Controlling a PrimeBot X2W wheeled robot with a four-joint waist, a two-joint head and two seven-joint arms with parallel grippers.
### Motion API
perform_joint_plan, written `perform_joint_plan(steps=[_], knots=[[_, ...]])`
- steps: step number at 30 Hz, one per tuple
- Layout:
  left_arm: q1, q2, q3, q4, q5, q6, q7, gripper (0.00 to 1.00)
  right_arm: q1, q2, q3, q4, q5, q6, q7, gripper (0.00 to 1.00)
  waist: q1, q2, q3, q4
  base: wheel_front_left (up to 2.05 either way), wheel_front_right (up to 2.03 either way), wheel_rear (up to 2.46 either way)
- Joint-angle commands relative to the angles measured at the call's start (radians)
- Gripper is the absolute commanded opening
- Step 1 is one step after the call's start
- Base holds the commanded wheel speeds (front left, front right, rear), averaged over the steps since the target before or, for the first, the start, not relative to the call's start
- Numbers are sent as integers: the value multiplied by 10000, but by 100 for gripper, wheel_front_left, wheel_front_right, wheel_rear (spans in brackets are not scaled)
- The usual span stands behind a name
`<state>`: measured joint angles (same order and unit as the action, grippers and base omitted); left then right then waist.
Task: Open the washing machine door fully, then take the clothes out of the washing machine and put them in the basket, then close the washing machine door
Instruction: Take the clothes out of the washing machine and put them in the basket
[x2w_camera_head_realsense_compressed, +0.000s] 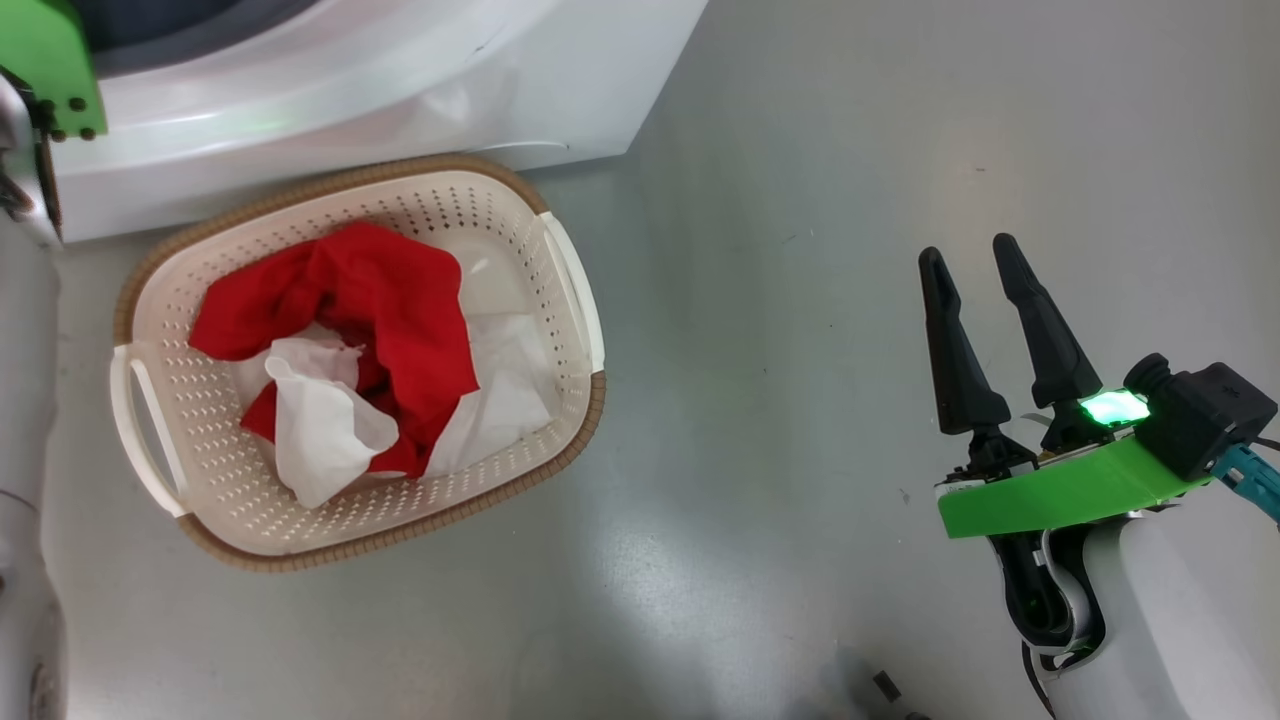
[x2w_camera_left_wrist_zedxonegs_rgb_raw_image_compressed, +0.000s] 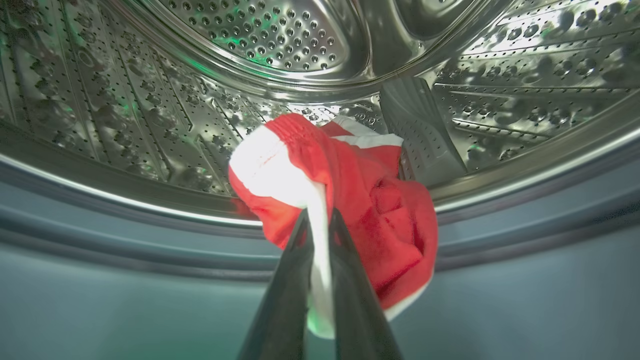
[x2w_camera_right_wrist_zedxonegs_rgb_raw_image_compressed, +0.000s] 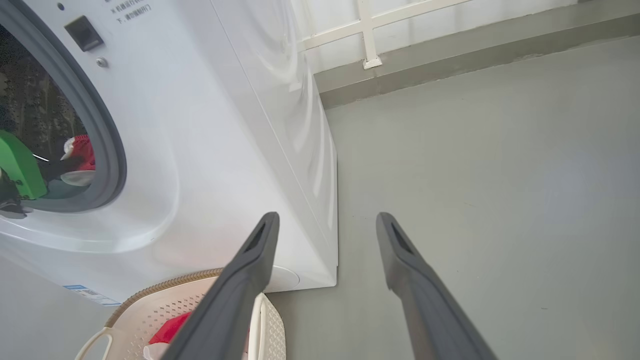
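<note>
Now, left fingers (x2w_camera_left_wrist_zedxonegs_rgb_raw_image_compressed: 285, 300) reach into the washing machine (x2w_camera_left_wrist_zedxonegs_rgb_raw_image_compressed: 275, 35), pinching clothes (x2w_camera_left_wrist_zedxonegs_rgb_raw_image_compressed: 380, 210).

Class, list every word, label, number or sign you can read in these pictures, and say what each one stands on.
Printed grey lines on the washing machine front panel: small characters, too blurred to read.
Blue label at the machine's lower corner: too small to read.
No text here is clear enough to quote.
</note>
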<state>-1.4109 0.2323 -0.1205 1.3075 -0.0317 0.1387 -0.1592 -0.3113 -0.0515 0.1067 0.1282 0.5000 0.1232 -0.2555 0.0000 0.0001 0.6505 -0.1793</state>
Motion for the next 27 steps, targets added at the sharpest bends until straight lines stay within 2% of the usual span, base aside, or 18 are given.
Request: perform_joint_plan(steps=[1, 12, 27], knots=[[215, 386, 79, -169, -174, -69, -196, 0, 156, 12, 161, -201, 22, 75, -63, 100, 0, -1, -42, 32, 0, 0, 0], [542, -26, 231, -842, -689, -601, -1004, 0, 218, 12, 59, -161, -120, 75, -63, 100, 0, -1, -318, 302, 0, 0, 0], [2931, -504, 903, -5197, -1073, -1131, -1024, 0, 412, 13, -172, -127, -399, 75, -63, 100, 0, -1, -825, 722, 0, 0, 0]])
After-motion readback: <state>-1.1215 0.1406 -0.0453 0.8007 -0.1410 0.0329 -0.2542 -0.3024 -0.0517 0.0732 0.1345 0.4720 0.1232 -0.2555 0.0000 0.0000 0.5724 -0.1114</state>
